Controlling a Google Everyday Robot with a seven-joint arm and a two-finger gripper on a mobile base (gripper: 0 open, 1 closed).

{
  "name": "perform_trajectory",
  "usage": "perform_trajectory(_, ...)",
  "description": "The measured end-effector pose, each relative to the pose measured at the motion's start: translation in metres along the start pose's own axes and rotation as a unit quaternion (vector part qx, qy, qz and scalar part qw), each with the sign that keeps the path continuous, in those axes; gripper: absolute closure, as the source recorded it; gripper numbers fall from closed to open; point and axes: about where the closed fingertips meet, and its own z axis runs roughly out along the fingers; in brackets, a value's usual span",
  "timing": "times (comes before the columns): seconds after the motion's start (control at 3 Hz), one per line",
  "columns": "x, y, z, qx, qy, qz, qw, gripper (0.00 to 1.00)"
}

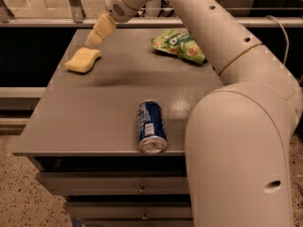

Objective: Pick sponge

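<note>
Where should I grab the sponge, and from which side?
Probably best to grip the sponge across its narrower middle, coming down from above: it lies flat on the table with its sides free. The gripper hangs well above its far edge.

Sponge [83,59] — small pale yellow soft block w/ rounded corners, lying flat near far-left corner of tabletop [94,108], long axis slightly angled. Gripper [91,41] hangs well above its far end — prob. not touching.
</note>
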Motion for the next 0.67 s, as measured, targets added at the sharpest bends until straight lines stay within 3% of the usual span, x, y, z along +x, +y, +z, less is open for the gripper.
perform_trajectory(0.33,0.01,0.028,0.027,-0.016,0.035,0.035,0.9986,0.0)
perform_trajectory(0.67,0.019,0.056,0.057,-0.02,0.048,0.047,0.9975,0.0)
